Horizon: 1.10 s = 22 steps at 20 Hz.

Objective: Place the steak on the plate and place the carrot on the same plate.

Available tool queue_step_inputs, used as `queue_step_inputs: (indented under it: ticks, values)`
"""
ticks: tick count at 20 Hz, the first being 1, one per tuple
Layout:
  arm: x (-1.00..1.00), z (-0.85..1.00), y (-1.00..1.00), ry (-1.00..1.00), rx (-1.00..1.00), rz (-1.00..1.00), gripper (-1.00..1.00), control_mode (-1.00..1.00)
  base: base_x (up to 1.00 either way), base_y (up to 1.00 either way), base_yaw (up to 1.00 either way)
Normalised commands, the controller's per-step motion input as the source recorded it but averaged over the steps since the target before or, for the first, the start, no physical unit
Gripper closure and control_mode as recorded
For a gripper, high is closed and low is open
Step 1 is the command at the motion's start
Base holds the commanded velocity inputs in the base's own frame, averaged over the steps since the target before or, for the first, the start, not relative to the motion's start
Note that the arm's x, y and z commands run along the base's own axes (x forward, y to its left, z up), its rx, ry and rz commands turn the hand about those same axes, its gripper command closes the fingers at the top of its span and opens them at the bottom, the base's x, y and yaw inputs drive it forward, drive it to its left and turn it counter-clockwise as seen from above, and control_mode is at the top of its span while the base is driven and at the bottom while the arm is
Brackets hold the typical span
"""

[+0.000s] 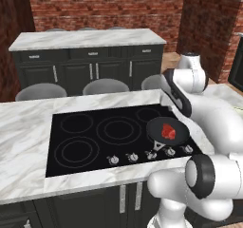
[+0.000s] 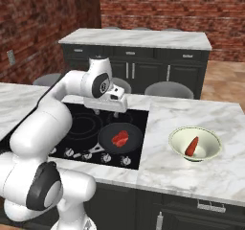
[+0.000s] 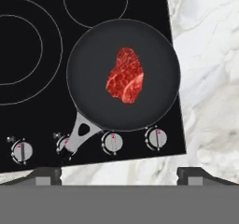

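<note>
The pincer (image 3: 119, 175) hangs above the pan (image 3: 154, 101), its tips spread wide apart and holding nothing. Straight below, the hand view shows the steak (image 3: 124, 75) lying flat mid-pan, long axis running near to far, with the pan's handle (image 3: 80, 135) reaching toward the knobs (image 3: 112, 142). The right base view adds the carrot (image 2: 192, 146), leaning in a bowl (image 2: 210, 147) on the table (image 2: 191, 176) to the right.

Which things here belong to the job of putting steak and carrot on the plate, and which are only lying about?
Job: steak, in the frying pan; carrot, in the cream bowl; open pincer.
Lying about: cooktop knobs, stools, far counter.
</note>
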Motion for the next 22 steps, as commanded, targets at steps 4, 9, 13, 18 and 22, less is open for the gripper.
queue_step_inputs:
  ticks: [4, 9, 13, 18, 22]
  values:
    - [0.41, -0.59, -0.30, 0.04, 0.01, -0.03, -1.00, -1.00, 0.00, 0.00, 0.00]
    - [0.55, -0.34, -0.03, 0.00, 0.00, 0.00, -1.00, -1.00, 0.00, 0.00, 0.00]
    - [0.44, -0.33, 0.00, 0.00, 0.00, 0.00, -1.00, -1.00, 0.00, 0.00, 0.00]
    - [0.34, -0.46, 0.00, 0.00, 0.00, 0.00, -1.00, -1.00, 0.00, 0.00, 0.00]
    - [0.24, -0.52, -0.06, 0.00, 0.00, 0.00, -1.00, -1.00, 0.00, 0.00, 0.00]
